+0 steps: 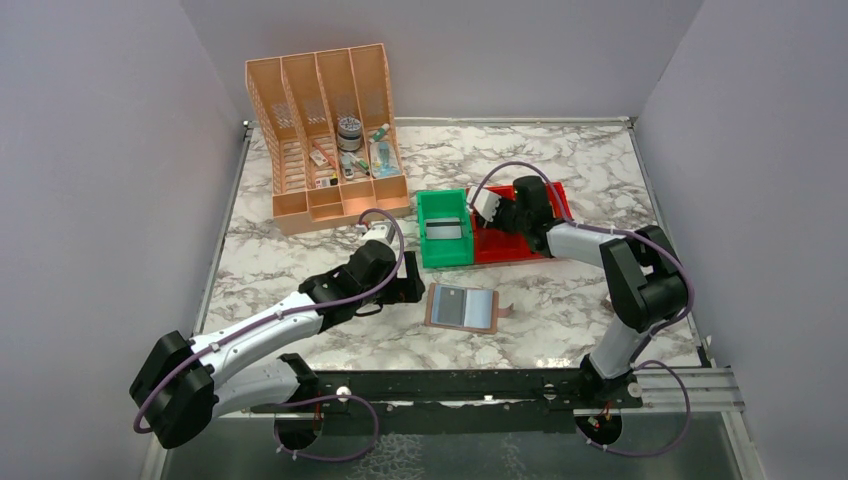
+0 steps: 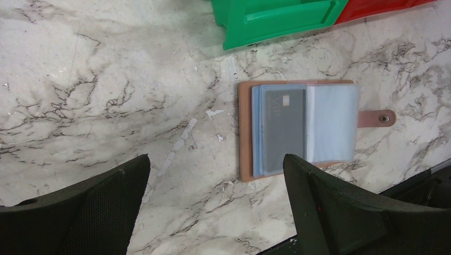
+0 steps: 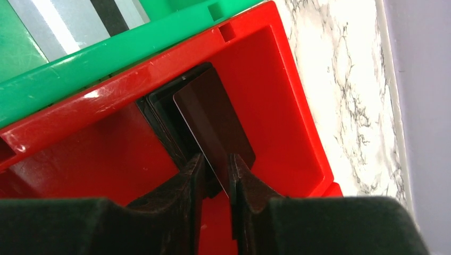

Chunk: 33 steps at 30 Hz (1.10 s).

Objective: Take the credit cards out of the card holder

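The card holder (image 1: 461,308) lies open on the marble table, brown rim (image 2: 244,133) round blue-grey pockets, snap tab to the right. A grey credit card (image 2: 284,130) sits in its left pocket. My left gripper (image 1: 405,290) is open and empty, low over the table just left of the holder; in the left wrist view (image 2: 215,159) its fingers (image 2: 319,196) stand wide apart. My right gripper (image 1: 500,232) is over the red bin (image 1: 556,196). It is opening to let go of the near end of a dark credit card (image 3: 213,114), which tilts down onto other dark cards (image 3: 159,103) in the bin.
A green bin (image 1: 445,255) holding a light flat item stands against the red bin's left side, just behind the holder. An orange slotted organiser (image 1: 320,130) with small items stands at the back left. Grey walls enclose the table on three sides.
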Tool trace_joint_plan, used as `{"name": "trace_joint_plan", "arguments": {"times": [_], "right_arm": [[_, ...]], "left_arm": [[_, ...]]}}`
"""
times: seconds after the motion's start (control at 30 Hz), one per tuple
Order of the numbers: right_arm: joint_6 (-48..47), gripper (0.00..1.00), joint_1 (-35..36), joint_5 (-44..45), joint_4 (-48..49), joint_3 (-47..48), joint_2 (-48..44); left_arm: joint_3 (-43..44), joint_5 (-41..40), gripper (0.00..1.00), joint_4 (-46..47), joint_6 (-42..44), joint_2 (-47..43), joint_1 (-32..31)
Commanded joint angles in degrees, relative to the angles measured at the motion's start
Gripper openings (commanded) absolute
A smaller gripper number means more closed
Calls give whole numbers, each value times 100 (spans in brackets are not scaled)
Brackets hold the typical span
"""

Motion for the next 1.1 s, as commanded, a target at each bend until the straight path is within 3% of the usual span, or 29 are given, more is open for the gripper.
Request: {"name": "trace_joint_plan", "arguments": {"times": [0.0, 0.07, 0.1, 0.2, 0.33, 0.47, 0.63, 0.73, 0.97, 1.07], "right_arm": [[38, 25, 13, -208, 8, -42, -28], [54, 49, 11, -249, -91, -22, -53], [75, 54, 10, -262, -181, 22, -62], [368, 55, 13, -328, -272, 134, -132], [791, 66, 12, -308, -52, 25, -401], [1453, 67, 7, -194, 455, -216, -937], [3410, 68, 10, -69, 1819, -1206, -2118], [4815, 79, 6, 391, 2459, -1923, -2858], [7052, 95, 13, 111, 138, -1658, -3719], [7252, 91, 11, -824, -736, -1462, -3591]], "left_arm": [[81, 126, 99, -15, -49, -78, 21], [73, 137, 99, -3, -60, -74, 21], [72, 147, 99, -3, -62, -72, 17], [64, 159, 99, 4, -83, -96, 21], [46, 166, 99, 56, -114, -141, 17], [46, 198, 99, 85, -115, -151, 16], [46, 249, 99, 148, -115, -106, 18], [35, 254, 99, 158, -145, -132, 17], [-93, 167, 99, 175, -158, -285, 29], [-81, 183, 99, 180, -125, -233, 35]]}}
